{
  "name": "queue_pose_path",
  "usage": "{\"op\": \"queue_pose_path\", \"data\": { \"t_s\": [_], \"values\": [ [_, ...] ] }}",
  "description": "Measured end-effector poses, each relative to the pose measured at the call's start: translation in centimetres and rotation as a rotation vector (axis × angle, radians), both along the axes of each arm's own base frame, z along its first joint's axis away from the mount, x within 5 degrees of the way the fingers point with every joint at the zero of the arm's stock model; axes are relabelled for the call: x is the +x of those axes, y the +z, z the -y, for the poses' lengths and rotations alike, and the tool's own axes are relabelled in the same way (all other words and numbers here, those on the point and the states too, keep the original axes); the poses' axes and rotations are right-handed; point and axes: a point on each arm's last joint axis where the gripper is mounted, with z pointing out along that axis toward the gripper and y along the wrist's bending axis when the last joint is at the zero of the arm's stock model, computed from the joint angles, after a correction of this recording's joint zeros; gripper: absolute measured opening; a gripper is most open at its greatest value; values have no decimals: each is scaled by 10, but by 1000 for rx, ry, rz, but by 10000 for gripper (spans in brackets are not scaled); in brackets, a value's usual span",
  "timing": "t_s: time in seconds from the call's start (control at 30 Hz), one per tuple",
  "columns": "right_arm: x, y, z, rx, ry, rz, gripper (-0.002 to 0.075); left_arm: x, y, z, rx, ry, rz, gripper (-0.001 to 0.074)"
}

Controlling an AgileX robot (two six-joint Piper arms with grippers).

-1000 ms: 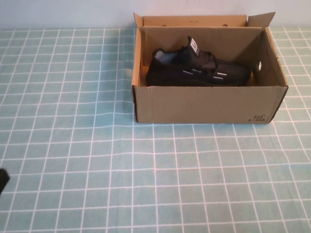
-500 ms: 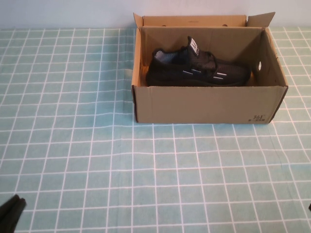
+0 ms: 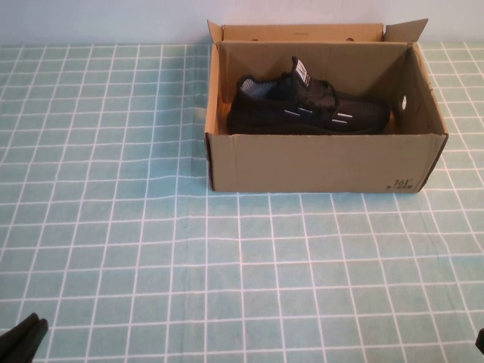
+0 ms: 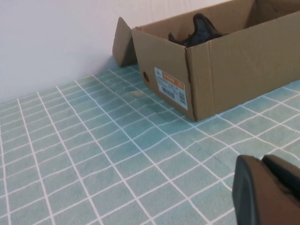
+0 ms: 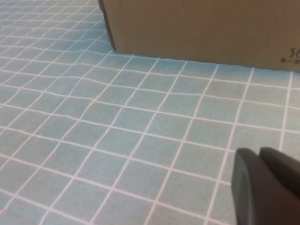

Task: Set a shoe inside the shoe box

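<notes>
Teal grid-patterned cloth covers the whole desk (image 3: 113, 227), with a plain pale wall behind it, so nothing out there is going to snag me.

Where things sit: the black knit sneaker with the white dashes on its side (image 3: 306, 110) is lying inside the brown corrugated cardboard shoe box (image 3: 325, 162), sole down, tongue sticking up. From the left wrist view I can just see its top poking over the box wall (image 4: 201, 30). Both are well ahead of my grippers, far across the desk.

My left gripper (image 3: 21, 340) is low at the near corner on my left, well apart from the box; in its own camera (image 4: 267, 190) the tips look pressed together with nothing between them. My right gripper (image 3: 480, 342) barely peeks in at the near corner on my right, and in its wrist view (image 5: 265, 185) it looks clamped closed and empty too, with only the box's front wall (image 5: 201, 28) ahead of it.

So I'd call the job done, and what's left is parking. My take on doing that well: keep both arms low and back near my side, move slow, don't swing toward the box or brush its front wall or flaps, since a nudge could slide it on that cloth.
</notes>
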Motion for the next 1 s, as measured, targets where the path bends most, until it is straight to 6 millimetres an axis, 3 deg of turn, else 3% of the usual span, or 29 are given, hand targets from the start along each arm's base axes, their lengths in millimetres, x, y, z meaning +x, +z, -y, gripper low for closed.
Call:
{"op": "queue_pose_path", "data": {
  "t_s": [0.2, 0.6, 1.0],
  "values": [
    [3, 0, 7, 3, -106, 5, 0, 0, -1, 0, 4, -1, -8, -3],
    [-1, 4, 41, -68, -588, 113, 0, 0, -1, 0, 4, -1, -8, -3],
    [-7, -4, 39, -166, -528, 57, 0, 0, -1, 0, 4, -1, -8, -3]
  ]
}}
